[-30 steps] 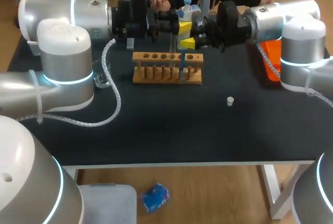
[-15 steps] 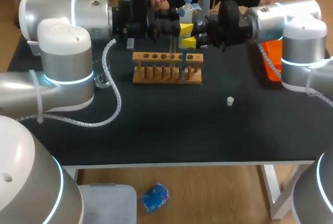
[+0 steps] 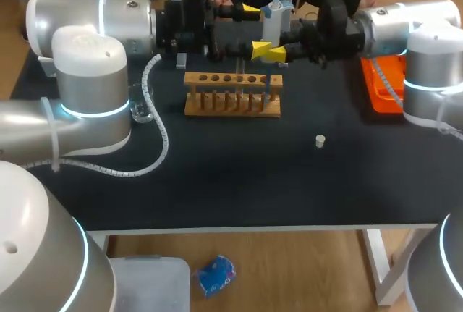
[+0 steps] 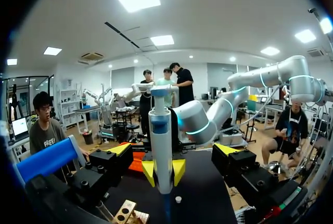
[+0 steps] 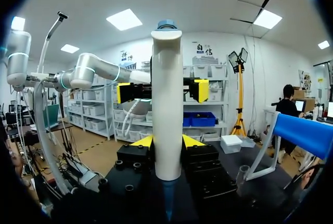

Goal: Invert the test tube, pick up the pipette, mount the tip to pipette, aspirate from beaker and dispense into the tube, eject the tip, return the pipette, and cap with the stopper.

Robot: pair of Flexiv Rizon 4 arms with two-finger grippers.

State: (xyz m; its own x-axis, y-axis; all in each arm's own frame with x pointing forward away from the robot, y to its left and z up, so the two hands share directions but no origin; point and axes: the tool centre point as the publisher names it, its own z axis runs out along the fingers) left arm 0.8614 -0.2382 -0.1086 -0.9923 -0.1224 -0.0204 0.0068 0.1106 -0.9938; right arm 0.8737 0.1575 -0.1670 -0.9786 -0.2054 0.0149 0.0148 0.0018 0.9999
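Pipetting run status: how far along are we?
Done: pipette is picked up, shut in the right pincer, blue tip mounted. In hand: it hangs upright over the wooden rack, left pincer open, facing it. Drawn or dispensed liquid: cannot tell. Left: eject tip, return pipette, cap; the stopper lies loose on the table.

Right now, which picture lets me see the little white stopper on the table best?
The head view: the stopper lies alone on the dark table, seen whole from above. The left wrist view shows it only as a tiny white speck beyond the pipette. The right wrist view does not show it.
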